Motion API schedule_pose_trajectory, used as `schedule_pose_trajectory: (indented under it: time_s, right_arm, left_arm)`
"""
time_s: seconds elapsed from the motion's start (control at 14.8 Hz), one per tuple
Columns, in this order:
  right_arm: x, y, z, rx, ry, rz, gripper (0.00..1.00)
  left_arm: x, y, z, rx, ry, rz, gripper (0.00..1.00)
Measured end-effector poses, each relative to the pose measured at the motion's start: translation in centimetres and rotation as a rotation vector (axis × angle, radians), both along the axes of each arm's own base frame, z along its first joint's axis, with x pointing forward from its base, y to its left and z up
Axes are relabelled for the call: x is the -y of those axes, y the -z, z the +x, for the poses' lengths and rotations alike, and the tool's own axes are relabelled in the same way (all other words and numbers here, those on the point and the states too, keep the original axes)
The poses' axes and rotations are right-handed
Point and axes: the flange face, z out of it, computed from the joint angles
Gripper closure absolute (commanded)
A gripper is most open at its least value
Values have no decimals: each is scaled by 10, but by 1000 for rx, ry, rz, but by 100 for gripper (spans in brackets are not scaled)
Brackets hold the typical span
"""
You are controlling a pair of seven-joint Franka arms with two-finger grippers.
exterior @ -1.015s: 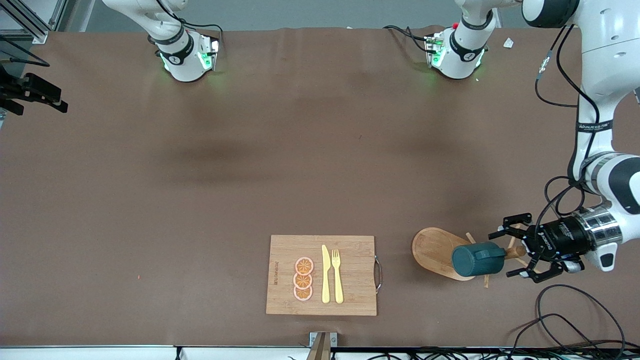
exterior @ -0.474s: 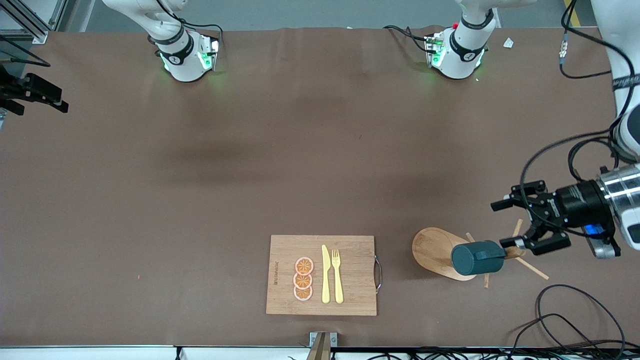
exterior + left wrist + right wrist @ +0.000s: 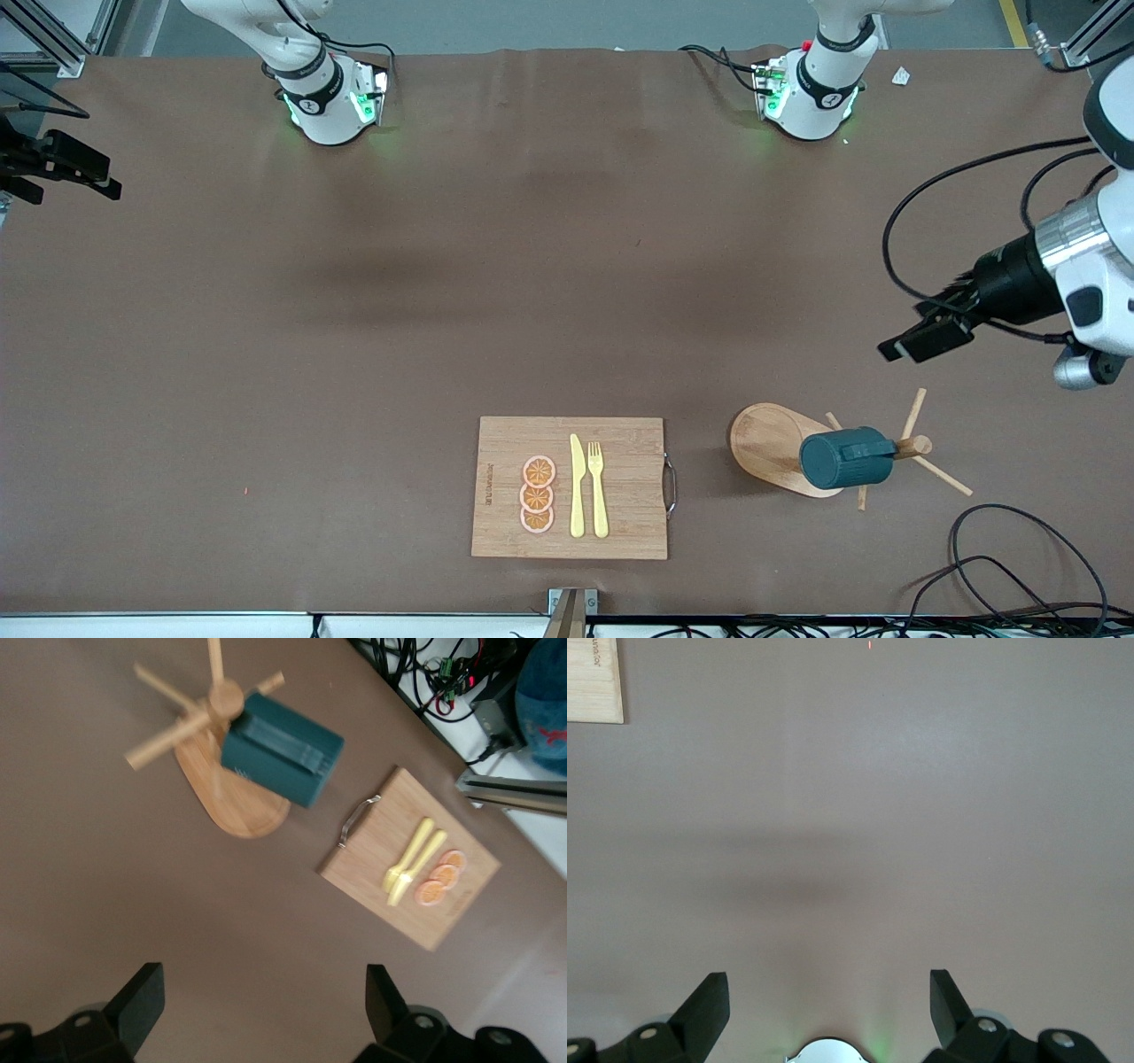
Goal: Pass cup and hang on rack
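Note:
The dark teal cup (image 3: 846,458) hangs on its side from a peg of the wooden rack (image 3: 766,440), near the left arm's end of the table. No gripper touches it. My left gripper (image 3: 921,333) hovers open and empty over bare table, beside the rack on the side farther from the front camera. The left wrist view shows the cup (image 3: 282,750) on the rack (image 3: 237,808), well clear of my open left gripper (image 3: 264,1005). My right gripper (image 3: 829,1010) is open and empty over bare table close to its own base, at the left edge of the front view.
A bamboo cutting board (image 3: 505,532) with a yellow knife (image 3: 577,486), a fork (image 3: 598,487) and orange slices (image 3: 537,494) lies beside the rack, toward the table's middle. Black cables (image 3: 1010,567) loop on the table nearer to the front camera than the rack.
My left gripper has drawn back from the cup and the rack and risen away toward the robots' side, still open. The cup stays hanging on the peg.

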Motion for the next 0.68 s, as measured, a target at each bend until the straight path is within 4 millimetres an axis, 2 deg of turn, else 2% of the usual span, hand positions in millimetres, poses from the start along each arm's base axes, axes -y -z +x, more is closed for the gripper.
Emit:
schedule_pose_trajectory:
  time_s: [0.2,0.41,0.54,0.68]
  right_arm:
    - [0,0,0,0,0,0,0]
    - [0,0,0,0,0,0,0]
    - [0,0,0,0,0,0,0]
    - [0,0,0,0,0,0,0]
  left_arm:
    - [-36,-21,-20,51,221,96,0]
    - [-74,-28,-44,17,335,172,0]
    - [-80,-32,-61,-10,372,210,0]
    - [-75,-37,-80,-22,392,233,0]
